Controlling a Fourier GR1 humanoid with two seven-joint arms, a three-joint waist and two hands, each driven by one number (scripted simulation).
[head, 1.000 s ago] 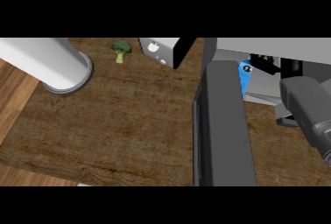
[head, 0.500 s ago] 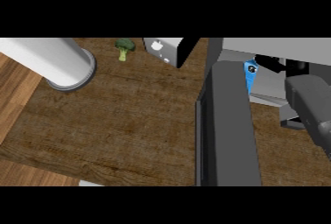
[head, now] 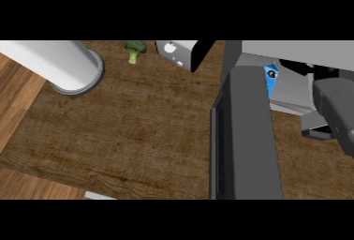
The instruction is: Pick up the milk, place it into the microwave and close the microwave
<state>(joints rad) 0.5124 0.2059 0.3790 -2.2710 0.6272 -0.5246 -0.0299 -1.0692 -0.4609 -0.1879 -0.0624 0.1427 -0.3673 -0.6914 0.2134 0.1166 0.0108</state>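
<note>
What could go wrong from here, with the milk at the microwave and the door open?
1. The right arm reaches in beside the milk. Pulling it back could catch the carton and tip it.
2. The open microwave door stands close beside that arm. Swinging the door shut before the arm is clear could trap the arm.
3. The door and arm hide most of the milk, so whether it sits fully inside cannot be checked.

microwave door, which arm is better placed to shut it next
Probably the right. The right forearm lies just beside the open microwave door, next to the milk in the opening. The left forearm is out of view. Only part of the right hand shows.
</note>
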